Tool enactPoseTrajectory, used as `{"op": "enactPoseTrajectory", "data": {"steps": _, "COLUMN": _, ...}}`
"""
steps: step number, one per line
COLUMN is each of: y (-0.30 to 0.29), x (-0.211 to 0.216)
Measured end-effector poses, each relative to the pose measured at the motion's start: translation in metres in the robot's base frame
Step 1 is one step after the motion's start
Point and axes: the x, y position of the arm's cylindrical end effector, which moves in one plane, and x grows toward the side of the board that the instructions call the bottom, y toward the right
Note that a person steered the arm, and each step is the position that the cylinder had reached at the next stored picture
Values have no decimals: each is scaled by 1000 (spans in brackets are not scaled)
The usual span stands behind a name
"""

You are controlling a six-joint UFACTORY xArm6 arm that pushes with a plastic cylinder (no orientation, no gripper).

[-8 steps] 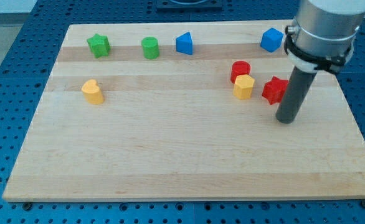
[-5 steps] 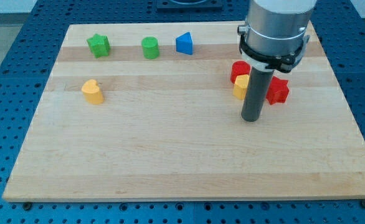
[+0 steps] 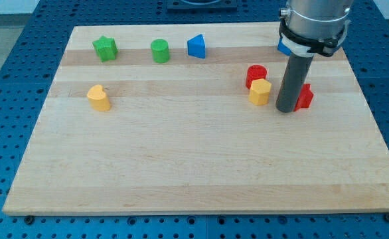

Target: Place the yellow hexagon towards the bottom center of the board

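Observation:
The yellow hexagon [image 3: 259, 91] sits right of the board's centre, toward the view's top, touching the red cylinder [image 3: 255, 75] just above it. My tip [image 3: 286, 109] rests on the board just to the right of the hexagon, a small gap away. The rod covers the left part of the red star [image 3: 305, 97], which sits right behind it.
A yellow heart-shaped block [image 3: 99, 97] lies at the left. A green star [image 3: 105, 48], a green cylinder [image 3: 159, 50] and a blue triangle [image 3: 196, 46] line the top. A blue block [image 3: 284, 48] is mostly hidden behind the arm. The wooden board [image 3: 194, 172] ends at all four edges.
My tip swung left to below the yellow hexagon, then came back right and up; it now stands between the hexagon and the red star. The red star has shifted slightly right; the other blocks have not visibly moved.

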Motion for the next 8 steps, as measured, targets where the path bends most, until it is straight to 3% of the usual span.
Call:
{"op": "enactPoseTrajectory", "data": {"steps": 3, "y": -7, "x": -38}}
{"op": "enactPoseTrajectory", "data": {"steps": 8, "y": -108, "x": 3}}
